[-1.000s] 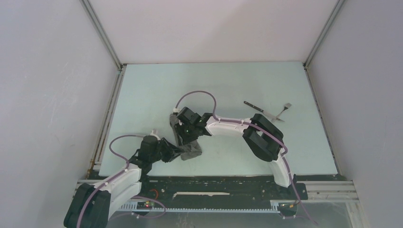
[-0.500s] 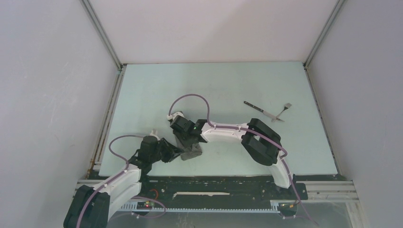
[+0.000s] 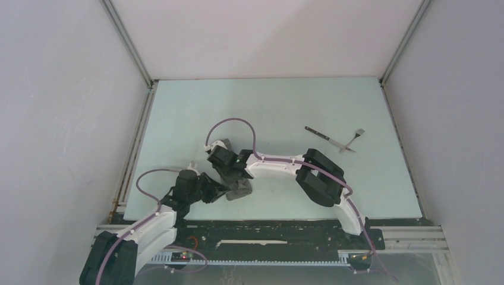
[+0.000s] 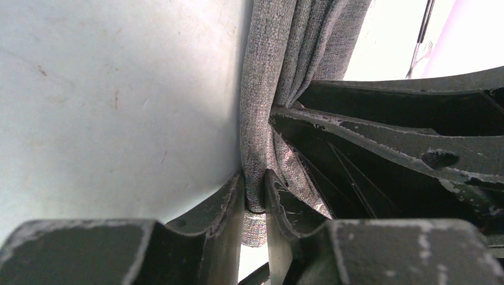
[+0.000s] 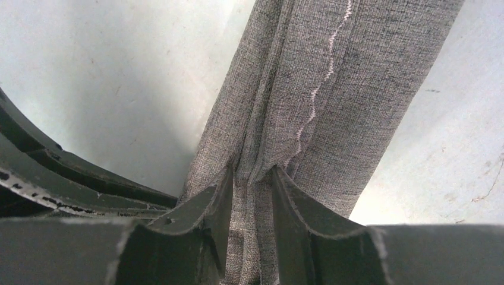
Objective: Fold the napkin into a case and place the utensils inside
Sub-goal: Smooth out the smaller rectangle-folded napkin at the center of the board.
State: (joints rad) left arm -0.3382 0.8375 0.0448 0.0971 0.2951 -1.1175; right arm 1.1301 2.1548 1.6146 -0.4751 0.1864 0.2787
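Near the table (image 3: pixel 178 119) front, about 7 o'clock from centre, you find the napkin (image 3: pixel 241 189) bunched into a narrow strip. Your left gripper (image 3: pixel 223 191) pinches its near end from 9 o'clock. Your right gripper (image 3: pixel 233 180) clamps the folded layers just beyond, hem stitching (image 5: pixel 324 77) beside its fingers (image 5: pixel 220 202). The knife (image 3: pixel 324 136) and fork (image 3: pixel 357 135) lie at 2 o'clock, well apart from the cloth.

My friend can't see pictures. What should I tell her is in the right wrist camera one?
The right claw pinches a bunched fold of the grey napkin between its two dark fingers. The cloth runs up and away over the pale table, with a wavy pale stitch line along it.
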